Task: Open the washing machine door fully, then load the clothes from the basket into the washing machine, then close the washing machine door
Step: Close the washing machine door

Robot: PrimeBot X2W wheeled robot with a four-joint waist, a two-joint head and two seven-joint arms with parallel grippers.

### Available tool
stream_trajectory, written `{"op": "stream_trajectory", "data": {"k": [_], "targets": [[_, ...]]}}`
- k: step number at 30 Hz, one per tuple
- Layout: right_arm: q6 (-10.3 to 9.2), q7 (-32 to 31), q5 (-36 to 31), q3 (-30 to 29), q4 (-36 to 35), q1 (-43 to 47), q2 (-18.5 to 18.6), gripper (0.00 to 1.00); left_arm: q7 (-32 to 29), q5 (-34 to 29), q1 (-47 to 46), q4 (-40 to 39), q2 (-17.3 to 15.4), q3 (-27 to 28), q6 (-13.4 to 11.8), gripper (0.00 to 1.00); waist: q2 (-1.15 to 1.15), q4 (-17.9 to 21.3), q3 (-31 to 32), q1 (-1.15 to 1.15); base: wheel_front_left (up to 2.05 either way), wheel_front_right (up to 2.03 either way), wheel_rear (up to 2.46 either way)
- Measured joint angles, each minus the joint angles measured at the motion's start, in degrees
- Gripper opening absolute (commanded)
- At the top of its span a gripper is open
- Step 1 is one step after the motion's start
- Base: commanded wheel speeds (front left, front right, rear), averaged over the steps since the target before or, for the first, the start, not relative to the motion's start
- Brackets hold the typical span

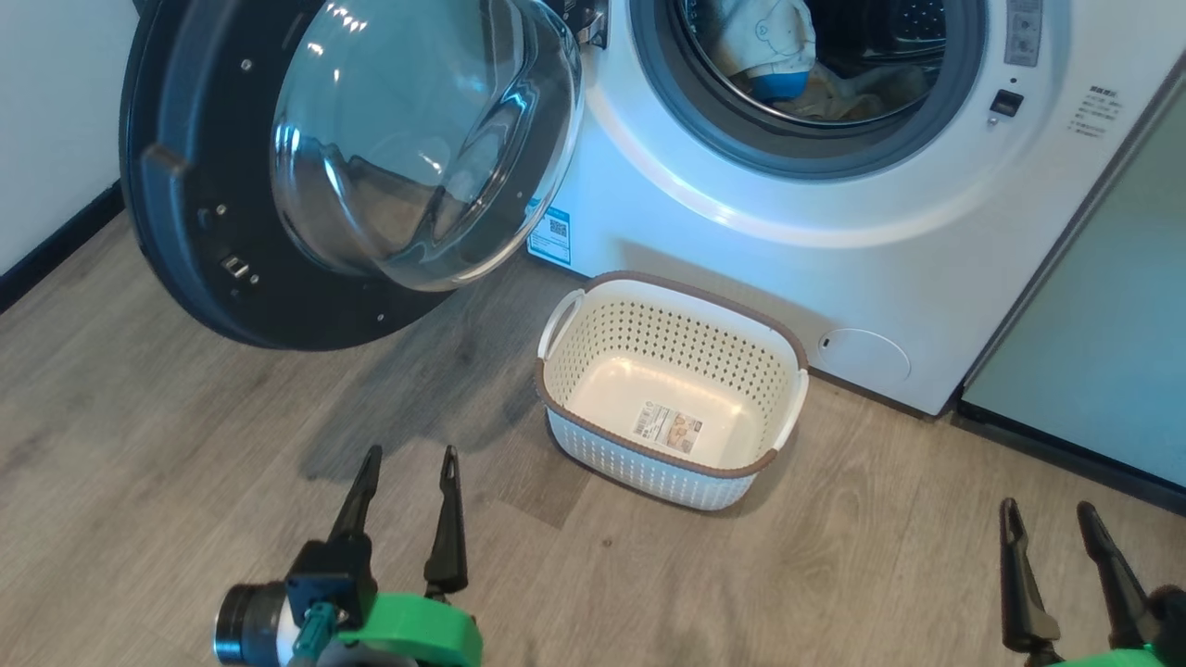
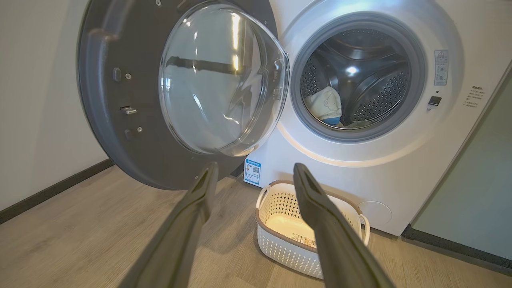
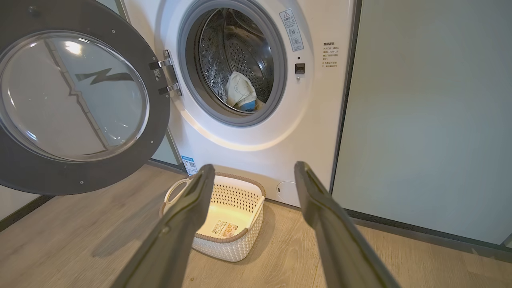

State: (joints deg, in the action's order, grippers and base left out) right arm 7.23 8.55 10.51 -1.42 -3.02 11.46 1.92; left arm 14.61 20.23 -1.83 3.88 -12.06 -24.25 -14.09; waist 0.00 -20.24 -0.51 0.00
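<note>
The washing machine door [image 1: 185, 232] is hanging wide open at the upper left of the head view, hinged to the white washing machine [image 1: 741, 259], and the clothes [image 1: 769, 42], cream fabric with a bear print and a blue patch, are lying inside the drum at top centre. The basket [image 1: 667, 343] is standing on the wood floor [image 1: 139, 463] at frame centre, just in front of the machine, its label sticker [image 1: 667, 428] showing on its bottom. Left gripper [image 1: 411, 454] at lower left and right gripper [image 1: 1047, 508] at lower right are hovering above the floor, both with fingers spread apart, holding nothing, clear of the basket.
</note>
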Motion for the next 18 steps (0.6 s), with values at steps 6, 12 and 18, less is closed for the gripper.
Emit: {"op": "stream_trajectory", "data": {"k": [6, 12, 18], "targets": [[0.0, -0.01, 0.0, 0.24, 0.0, -0.02, 0.0, 1.0, 0.0, 0.0, 0.0, -0.4, 0.03, 0.09, 0.01, 1.0, 0.0, 0.46, -0.3, 0.0, 0.0, 0.0, 0.0], [0.0, -0.01, 0.0, 0.2, 0.01, -0.02, 0.0, 1.0, 0.0, 0.0, -0.02, -0.58, 0.1, 0.23, 0.03, 1.0, 0.0, 0.56, -0.28, 0.0, 0.0, 0.0, 0.0], [0.0, -0.02, -0.02, 0.19, 0.0, -0.04, 0.0, 1.0, 0.0, 1.69, -0.06, -3.15, 1.18, 2.2, 0.6, 0.0, 0.0, 0.5, -0.51, 0.0, 0.0, 0.0, 0.0]]}}
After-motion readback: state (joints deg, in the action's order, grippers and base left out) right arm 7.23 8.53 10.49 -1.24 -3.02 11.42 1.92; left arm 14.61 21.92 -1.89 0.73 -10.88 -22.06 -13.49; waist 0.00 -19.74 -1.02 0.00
